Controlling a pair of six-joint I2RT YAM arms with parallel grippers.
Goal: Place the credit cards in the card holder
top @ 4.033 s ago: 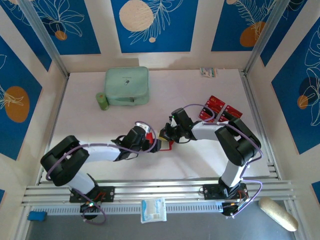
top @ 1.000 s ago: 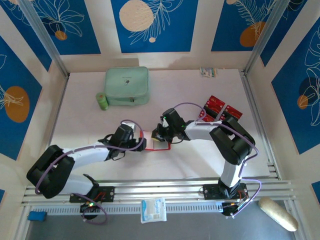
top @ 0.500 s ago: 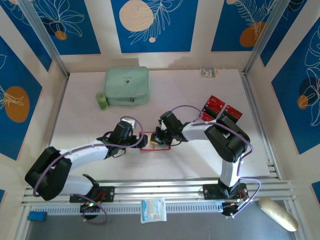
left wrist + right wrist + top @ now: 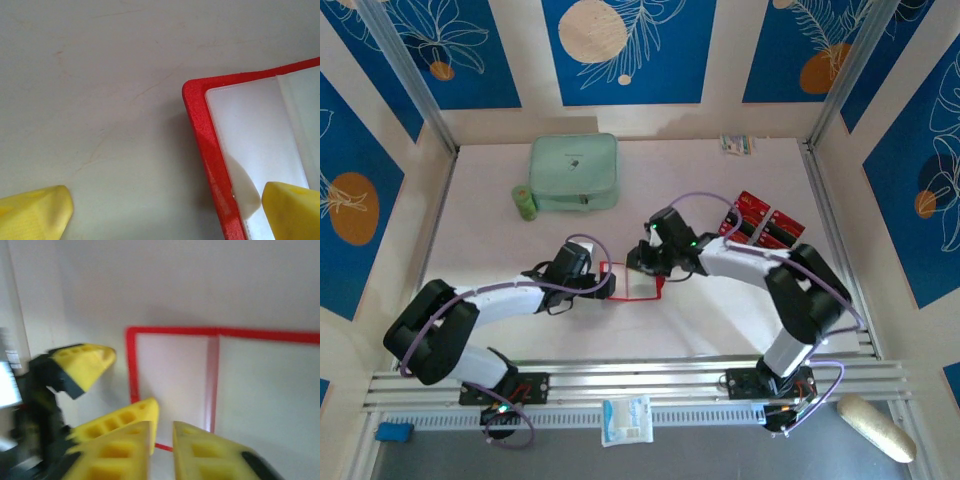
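We are looking at one card holder [image 4: 635, 284] – a flat red wallet lying open on the white table [image 4: 720, 320], in the middle between the two arms. In the left wrist view its red border [image 4: 200, 130] is framing milky clear sleeves, and in the right wrist view a reddish fold [image 4: 212, 380] is dividing it into two leaves.

The left gripper [image 4: 605, 283] is standing wide open across the holder's left edge: one yellow finger [image 4: 32, 210] is hanging over the bare table and the other [image 4: 292, 207] over the clear sleeve. The right gripper [image 4: 642, 263] is hovering over the holder's far right part; its fingers [image 4: 125, 450] are standing almost together, and we are seeing nothing between them.

Further right, well apart from the holder, the credit cards [image 4: 752, 213] are showing as two red patches with dark bands – the exact number of cards we cannot tell.
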